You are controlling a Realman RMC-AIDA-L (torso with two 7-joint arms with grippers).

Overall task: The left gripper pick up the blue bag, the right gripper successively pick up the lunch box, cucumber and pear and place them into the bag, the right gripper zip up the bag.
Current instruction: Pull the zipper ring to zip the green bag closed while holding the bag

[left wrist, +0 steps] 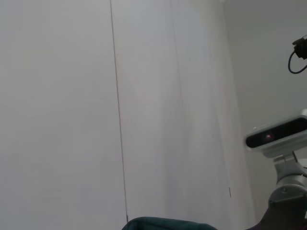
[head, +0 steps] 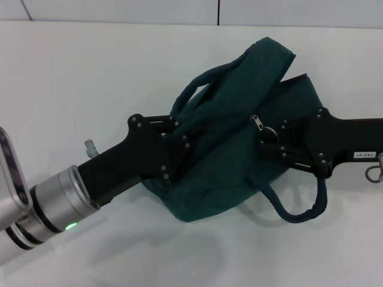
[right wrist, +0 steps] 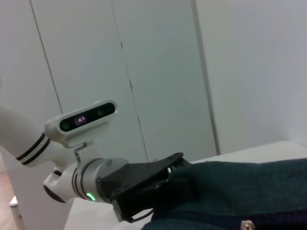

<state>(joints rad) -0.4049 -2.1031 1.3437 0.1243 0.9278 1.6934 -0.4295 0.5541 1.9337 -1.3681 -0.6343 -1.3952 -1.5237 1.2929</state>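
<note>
The blue bag [head: 221, 179] hangs in the middle of the head view, bulging, with one loop handle [head: 299, 212] drooping at the front. My left gripper [head: 179, 146] is shut on the fabric of its left side. My right gripper [head: 270, 139] comes in from the right, its fingertips still half open right by the metal zipper pull [head: 255, 121] on the bag's top. The right wrist view shows the bag [right wrist: 249, 191] and the left gripper [right wrist: 144, 184] on it. The bag's edge [left wrist: 168, 224] shows in the left wrist view. The lunch box, cucumber and pear are out of sight.
A white table [head: 72, 72] lies under the bag, with the bag's shadow on it near the front. A white panelled wall [head: 119, 9] stands behind the table's far edge.
</note>
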